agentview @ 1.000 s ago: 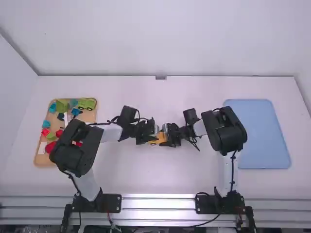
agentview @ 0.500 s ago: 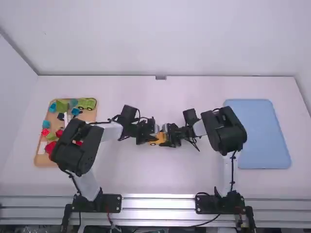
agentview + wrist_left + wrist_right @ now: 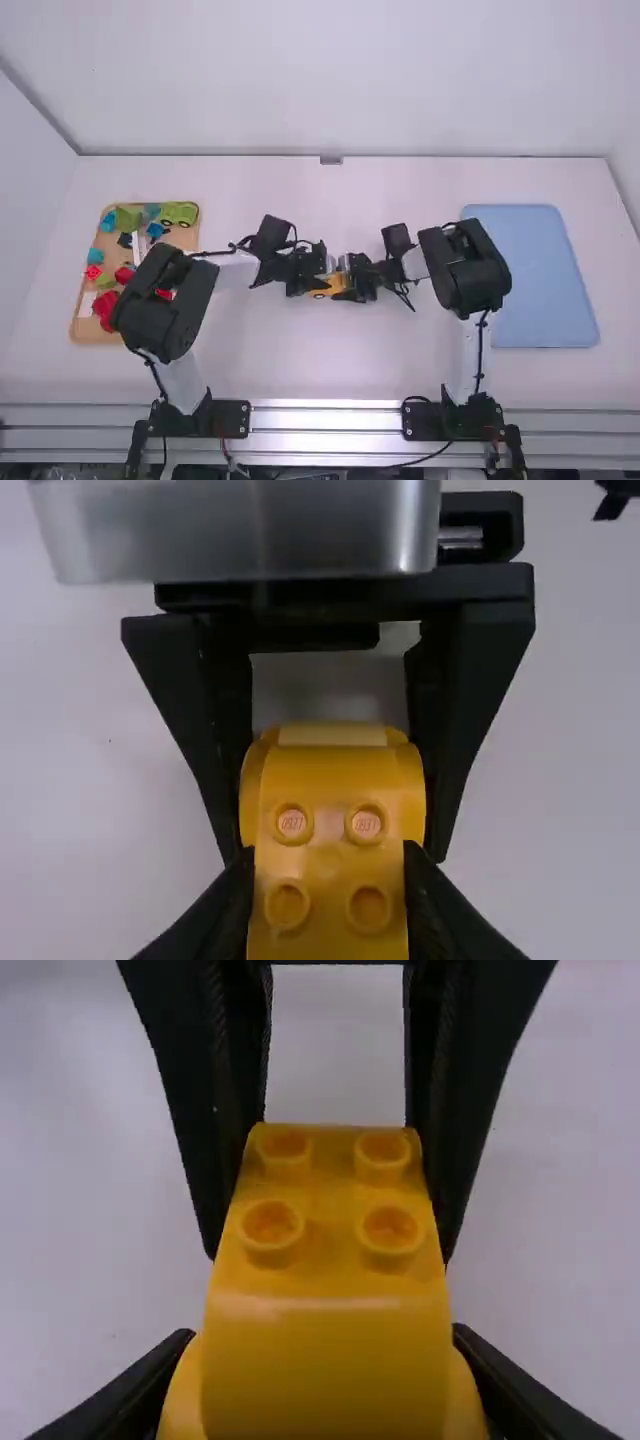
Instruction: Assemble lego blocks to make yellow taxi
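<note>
Near the middle of the table, the left gripper and the right gripper face each other, with a yellow car-shaped body between them. The left gripper is shut on one end of the yellow body, which shows round studs on top. From the other side, the right gripper is shut on the opposite studded end of the yellow body. The fingers partly cover its sides. Whether it is one piece or several joined pieces, I cannot tell.
At the left lies a wooden tray with red, green, blue and white blocks and a green wheeled piece. The left arm's elbow hangs over the tray's right edge. A blue tray lies at the right, beside the right arm.
Both grippers have shifted slightly to the right together, with the yellow body between them. The hold on it looks the same.
</note>
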You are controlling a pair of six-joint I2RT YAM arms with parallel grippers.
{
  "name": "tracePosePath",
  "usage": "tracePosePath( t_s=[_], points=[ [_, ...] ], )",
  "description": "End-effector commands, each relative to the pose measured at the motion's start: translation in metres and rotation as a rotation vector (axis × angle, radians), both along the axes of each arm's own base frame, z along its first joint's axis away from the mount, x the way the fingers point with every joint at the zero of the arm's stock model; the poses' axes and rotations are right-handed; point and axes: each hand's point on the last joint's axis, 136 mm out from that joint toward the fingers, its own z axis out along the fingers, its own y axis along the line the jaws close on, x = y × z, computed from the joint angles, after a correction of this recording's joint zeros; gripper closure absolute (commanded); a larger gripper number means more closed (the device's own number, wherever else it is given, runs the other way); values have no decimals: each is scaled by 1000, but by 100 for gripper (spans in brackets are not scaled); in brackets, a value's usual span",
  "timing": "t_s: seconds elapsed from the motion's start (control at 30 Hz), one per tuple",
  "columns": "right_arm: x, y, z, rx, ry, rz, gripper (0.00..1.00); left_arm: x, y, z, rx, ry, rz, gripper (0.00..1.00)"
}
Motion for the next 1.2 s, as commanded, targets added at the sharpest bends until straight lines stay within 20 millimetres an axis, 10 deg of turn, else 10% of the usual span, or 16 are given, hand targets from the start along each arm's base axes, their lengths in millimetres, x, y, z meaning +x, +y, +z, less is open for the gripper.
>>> tracePosePath(
  t_s=[0.0,0.27,0.53,1.17],
  points=[
    [-10,9,-3,6,18,33,45,-35,6,-55,173,101,-8,98],
    [-10,9,-3,4,24,31,44,-26,6,-49,123,94,11,98],
    [-10,9,-4,2,22,30,44,-19,3,-41,105,57,17,70],
    [-8,7,-3,5,22,22,47,-11,3,-14,38,16,12,49]
  ],
)
